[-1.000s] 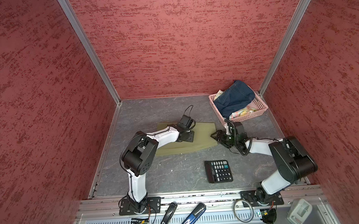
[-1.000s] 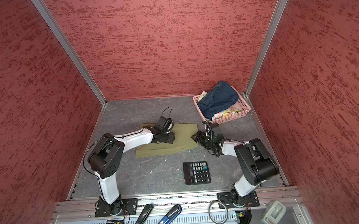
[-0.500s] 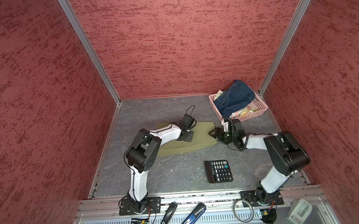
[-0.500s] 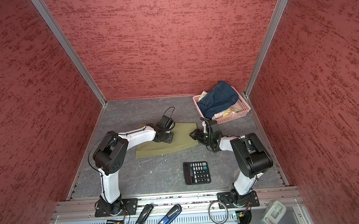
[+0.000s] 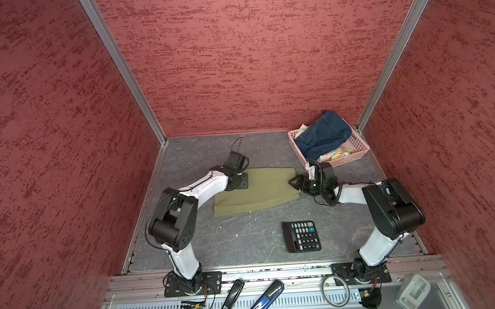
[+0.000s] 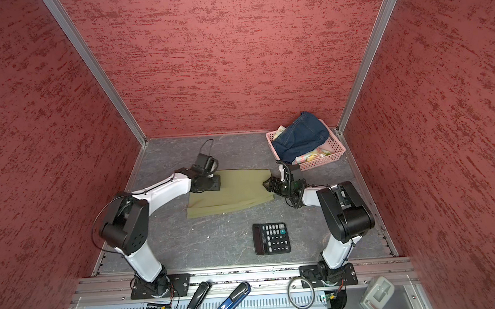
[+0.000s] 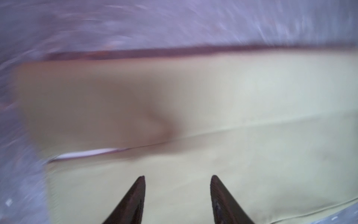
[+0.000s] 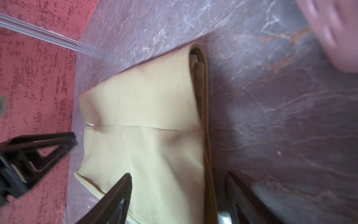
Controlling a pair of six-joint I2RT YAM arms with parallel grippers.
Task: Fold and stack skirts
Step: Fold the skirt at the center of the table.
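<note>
Jaws of the left gripper point(image 7: 177, 176) stand apart, nothing pinched, low over the left end of the olive-green skirt point(image 5: 257, 190), likely poised to take it. Skirt lies flat on the table point(image 5: 246, 236), smooth, layers doubled at right edge. There the right gripper point(image 8: 177, 174) straddles the cloth, jaws parted. Beyond, the denim skirt point(image 5: 322, 135) and floral skirt point(image 5: 334, 154) wait in the basket point(image 5: 356, 149).
</note>
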